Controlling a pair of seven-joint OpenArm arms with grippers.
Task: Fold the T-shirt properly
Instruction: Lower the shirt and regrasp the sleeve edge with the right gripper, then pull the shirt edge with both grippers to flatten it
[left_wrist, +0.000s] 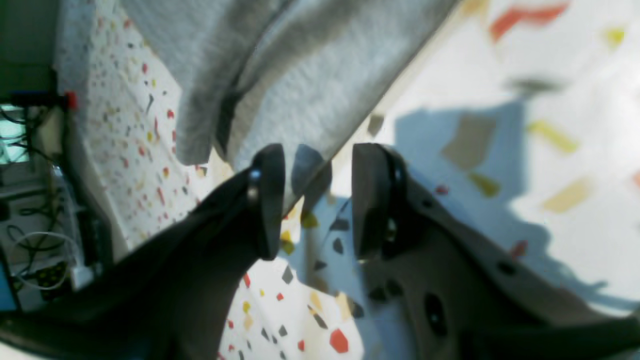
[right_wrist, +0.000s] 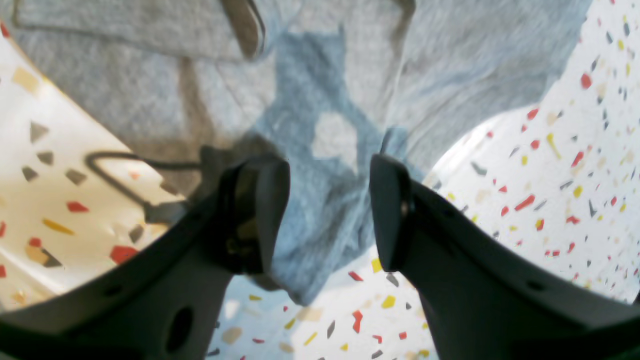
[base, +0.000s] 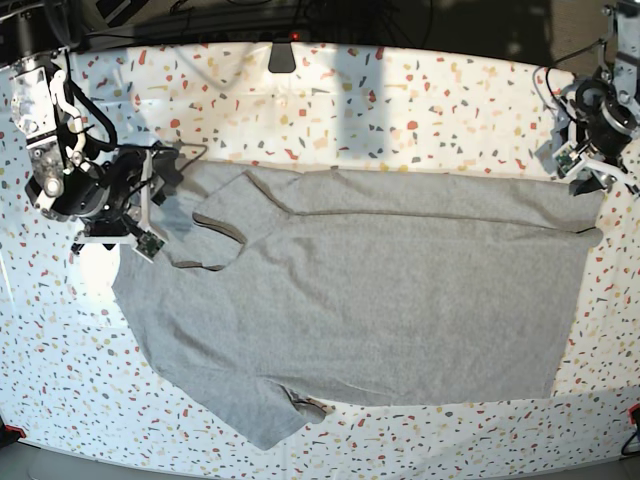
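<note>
Two grippers are seen at opposite ends of the T-shirt (base: 360, 300), which is spread flat, plain grey side up, across the middle of the speckled terrazzo tabletop (base: 400, 100). No lettering is shown on the upward face. The collar (base: 215, 245) is turned toward the right gripper's end, and one short sleeve (base: 265, 420) is laid out at the near edge of the garment, with a small fold tucked beside it. The hem is stretched along the end nearest the left gripper.

The right gripper (right_wrist: 330, 215) is positioned well above the shoulder end of the T-shirt, beside the collar. Its jaws are held well apart, and grey cloth is seen between and beneath them; a corner of fabric is draped down past the fingertips onto the tabletop. Nothing is clamped, as far as the blurred wrist view allows.

The left gripper (left_wrist: 317, 200) is placed at the far hem corner of the T-shirt. Its jaws are only partly open, and the edge of the cloth is seen just beyond one fingertip (left_wrist: 270, 190), apparently touching it, though the soft focus leaves this uncertain. The shadow of the arm is cast on the tabletop beside the hem.

A cable's shadow (right_wrist: 115, 175) is seen on the tabletop just beside the shoulder end.
</note>
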